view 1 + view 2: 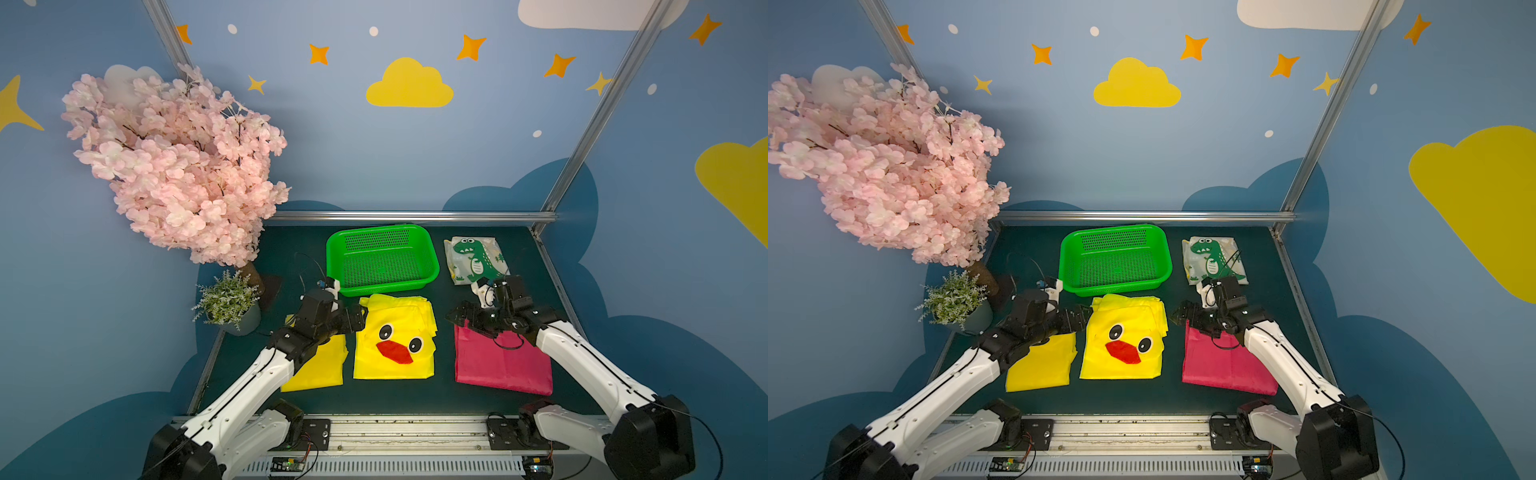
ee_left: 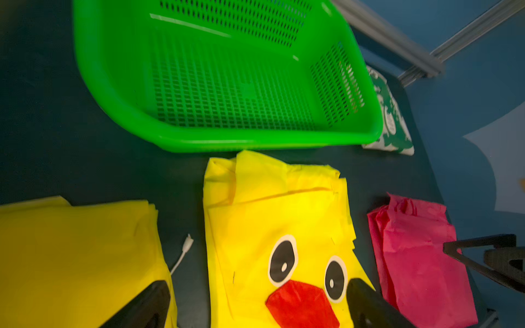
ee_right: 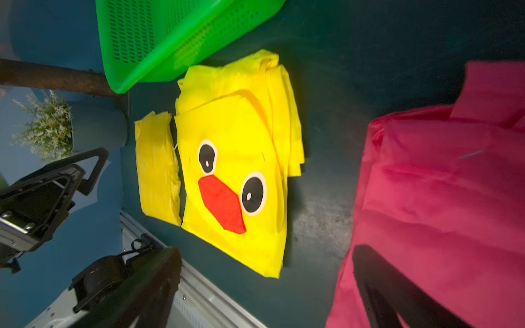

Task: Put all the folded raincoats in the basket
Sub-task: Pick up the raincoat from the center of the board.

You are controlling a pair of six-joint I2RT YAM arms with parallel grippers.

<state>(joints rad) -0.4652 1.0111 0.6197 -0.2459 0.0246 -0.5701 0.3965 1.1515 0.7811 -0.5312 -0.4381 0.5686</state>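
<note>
- Left gripper (image 1: 358, 318): jaws spread, holding nothing, above the duck raincoat's (image 1: 395, 338) far left corner.
- Right gripper (image 1: 457, 313): jaws spread, empty, over the pink raincoat's (image 1: 498, 365) far corner.
- Duck raincoat: folded at mid-desk, just in front of the basket (image 1: 386, 287), outside it.
- Basket: at the desk's far edge.

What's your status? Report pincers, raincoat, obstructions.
Both open, holding nothing: left pincer, right pincer. Folded duck raincoat on the table before the basket, untouched. Basket empty; nothing between them.
</note>
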